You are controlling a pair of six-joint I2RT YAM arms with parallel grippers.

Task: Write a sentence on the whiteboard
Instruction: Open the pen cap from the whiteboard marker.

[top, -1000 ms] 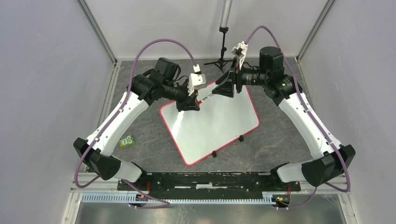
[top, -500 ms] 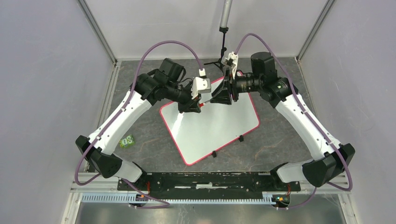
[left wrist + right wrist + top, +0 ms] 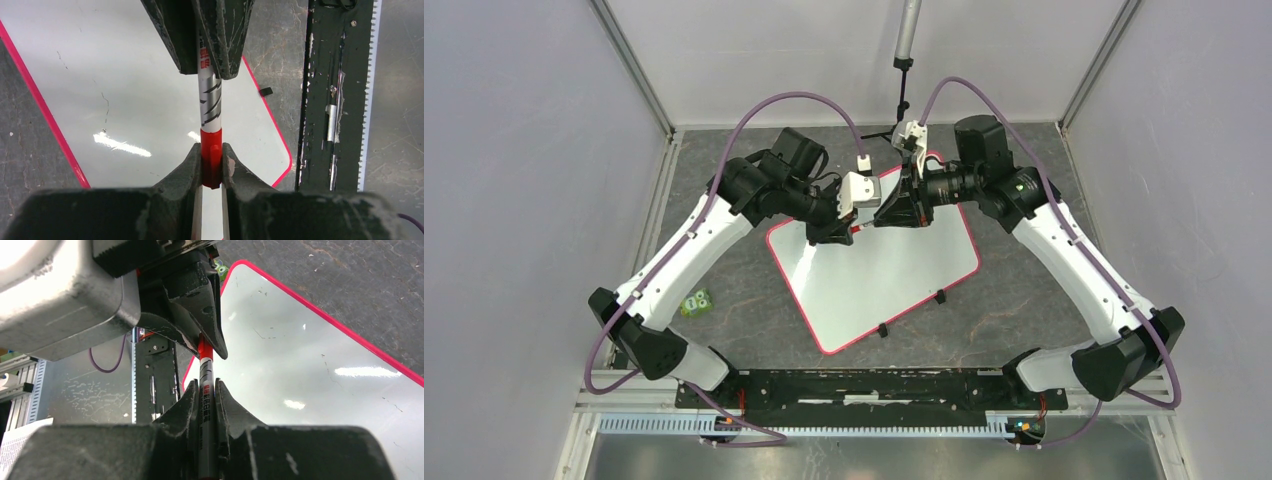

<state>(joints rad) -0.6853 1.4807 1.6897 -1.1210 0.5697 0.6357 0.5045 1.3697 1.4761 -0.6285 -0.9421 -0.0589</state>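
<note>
The whiteboard (image 3: 874, 270) lies tilted on the grey table, white with a red-pink rim, also seen in the wrist views (image 3: 125, 75) (image 3: 310, 370). No sentence is in view on its surface. Above its far half a marker (image 3: 864, 226) hangs between both grippers. My left gripper (image 3: 842, 232) (image 3: 211, 150) is shut on the marker's red cap (image 3: 211, 162). My right gripper (image 3: 886, 218) (image 3: 206, 385) is shut on the grey printed barrel (image 3: 206, 372) (image 3: 210, 107). The two grippers face each other tip to tip.
A small green object (image 3: 695, 302) lies on the table beside the left arm. A black tripod stand (image 3: 902, 100) rises at the back. Two black clips (image 3: 940, 296) sit on the board's near edge. A black rail (image 3: 854, 385) spans the near edge.
My right gripper has moved to the marker and closed on its barrel. The left gripper has stayed shut on the cap and shifted slightly right.
</note>
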